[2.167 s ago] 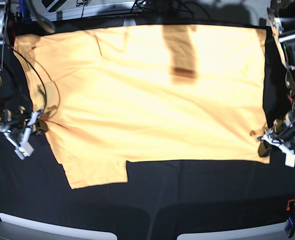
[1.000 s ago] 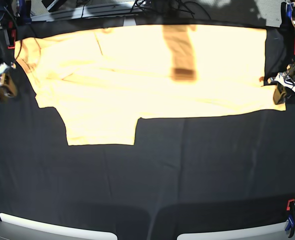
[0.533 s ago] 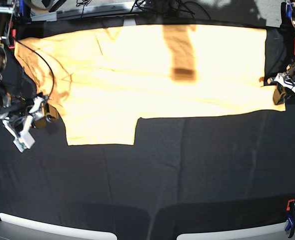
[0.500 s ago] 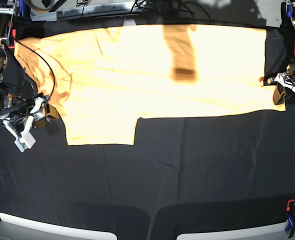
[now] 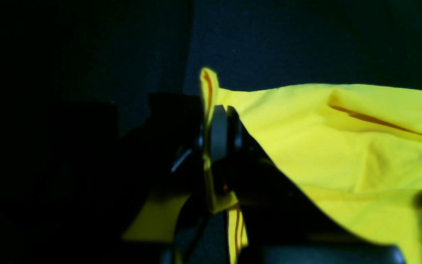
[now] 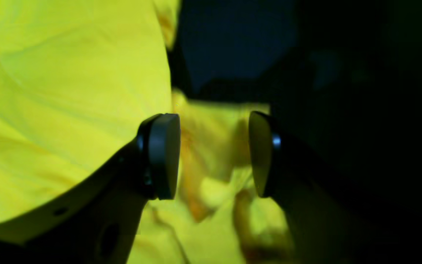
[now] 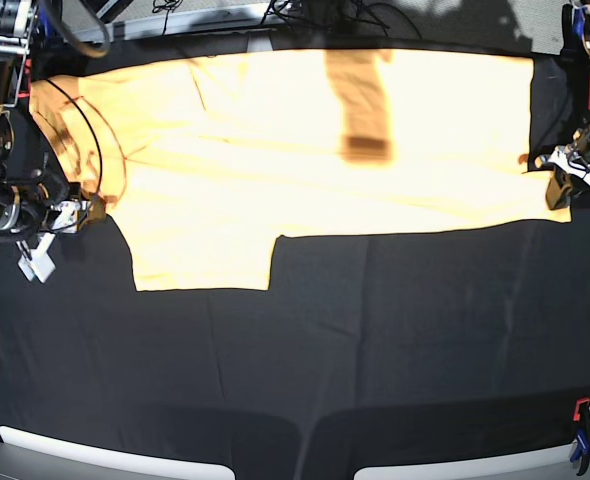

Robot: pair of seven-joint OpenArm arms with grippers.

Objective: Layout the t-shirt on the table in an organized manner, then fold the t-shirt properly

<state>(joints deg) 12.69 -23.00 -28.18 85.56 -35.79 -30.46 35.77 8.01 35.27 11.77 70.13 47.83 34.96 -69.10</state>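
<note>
The light orange-yellow t-shirt (image 7: 305, 150) lies spread across the far half of the black table (image 7: 375, 350), with its near part folded back and one sleeve flap sticking out toward me. At the shirt's right near corner, my left gripper (image 7: 560, 185) is shut on the fabric. The left wrist view shows the hem (image 5: 343, 139) pinched in that gripper (image 5: 214, 135). My right gripper (image 7: 70, 212) sits at the shirt's left edge. In the right wrist view it (image 6: 214, 154) is open, its pads apart over rumpled shirt cloth (image 6: 68, 91).
A dark band of shadow (image 7: 360, 100) crosses the shirt near its middle. Cables (image 7: 325, 12) run along the far edge. A red clamp (image 7: 581, 408) grips the table's near right corner. White panels (image 7: 95, 450) line the front edge.
Over the last second the right arm swung out and down, then came back up and in to the shirt's left edge. The left gripper and the shirt have moved too.
</note>
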